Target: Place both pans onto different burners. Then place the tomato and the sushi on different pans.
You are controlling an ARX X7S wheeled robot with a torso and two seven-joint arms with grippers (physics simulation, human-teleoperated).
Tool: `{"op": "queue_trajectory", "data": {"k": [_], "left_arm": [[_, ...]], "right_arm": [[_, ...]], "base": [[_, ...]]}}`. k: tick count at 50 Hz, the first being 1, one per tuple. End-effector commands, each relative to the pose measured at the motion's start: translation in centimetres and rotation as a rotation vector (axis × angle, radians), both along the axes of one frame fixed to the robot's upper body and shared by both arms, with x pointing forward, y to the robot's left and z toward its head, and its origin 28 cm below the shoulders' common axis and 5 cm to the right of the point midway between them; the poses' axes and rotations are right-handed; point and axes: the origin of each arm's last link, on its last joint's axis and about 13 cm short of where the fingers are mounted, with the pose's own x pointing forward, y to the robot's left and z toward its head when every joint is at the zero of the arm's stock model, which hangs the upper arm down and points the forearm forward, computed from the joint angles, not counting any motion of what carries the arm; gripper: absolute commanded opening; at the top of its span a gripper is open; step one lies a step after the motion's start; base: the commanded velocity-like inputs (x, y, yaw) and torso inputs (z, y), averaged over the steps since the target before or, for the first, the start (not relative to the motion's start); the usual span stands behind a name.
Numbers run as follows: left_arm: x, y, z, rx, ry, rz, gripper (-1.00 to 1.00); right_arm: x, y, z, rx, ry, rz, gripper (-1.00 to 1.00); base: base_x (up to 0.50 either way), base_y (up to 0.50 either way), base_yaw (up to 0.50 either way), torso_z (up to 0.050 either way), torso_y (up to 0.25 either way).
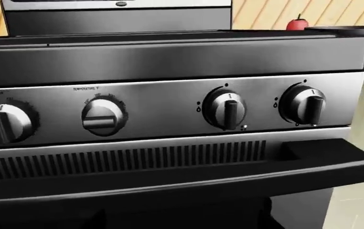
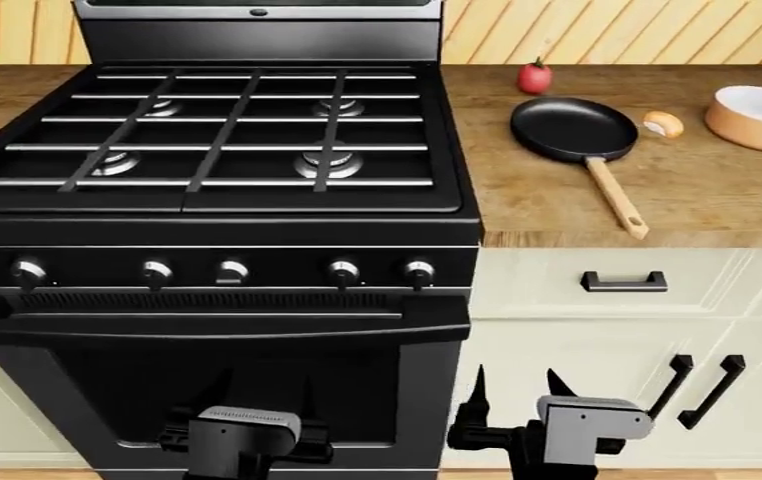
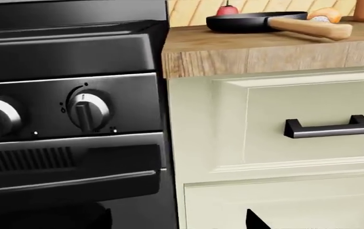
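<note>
While both arms are hanging low in front of the stove [image 2: 208,200], the frying pan [image 2: 573,128] is lying on the wooden desk [image 2: 701,200] right of the stove, its light handle pointing toward the desk's front edge. The saucepan [image 2: 759,116] is sitting farther right on the same desk, and the sushi [image 2: 663,124] is resting between the two pans, just beside the frying pan's rim. The tomato [image 2: 533,77] is standing behind the frying pan, near the back wall. All four burners [image 2: 329,164] are lying bare under the grate bars. The right end effector [image 2: 520,385] is showing its fingers spread apart and gripping nothing, before the cream cabinet [image 2: 621,330]. The left end effector [image 2: 258,392] is sitting against the dark oven door [image 2: 221,370], and I cannot tell whether it is open or closed.
</note>
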Motion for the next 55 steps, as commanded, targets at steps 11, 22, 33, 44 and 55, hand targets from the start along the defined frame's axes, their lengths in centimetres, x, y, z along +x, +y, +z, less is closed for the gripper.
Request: {"op": "queue_trajectory", "data": {"k": [11,22,33,44,55], "left_arm": [[-0.04,-0.13,-0.05,0.006,-0.011,-0.001,1.0],[-0.09,-0.16,-0.05,0.005,-0.014,-0.001,1.0],[-0.01,-0.13,-0.22,0.004,-0.012,0.001,1.0],[-0.04,-0.11,-0.26,0.004,-0.012,0.002,1.0],[-0.01,-0.12,-0.28,0.003,-0.012,0.002,1.0]], "right_arm": [[0.1,-0.13,-0.1,0.018,0.014,-0.01,1.0],[0.09,-0.14,-0.17,0.025,0.018,-0.011,1.0],[0.14,-0.16,-0.3,0.031,0.026,-0.013,1.0],[0.08,-0.19,-0.23,0.03,0.024,-0.016,1.0],[0.15,-0.18,-0.23,0.037,0.028,-0.016,1.0]], "base": [[0.0,-0.5,0.0,0.0,0.0],[0.0,-0.5,0.0,0.0,0.0],[0.0,-0.5,0.0,0.0,0.0],[0.0,-0.5,0.0,0.0,0.0],[0.0,-0.5,0.0,0.0,0.0]]}}
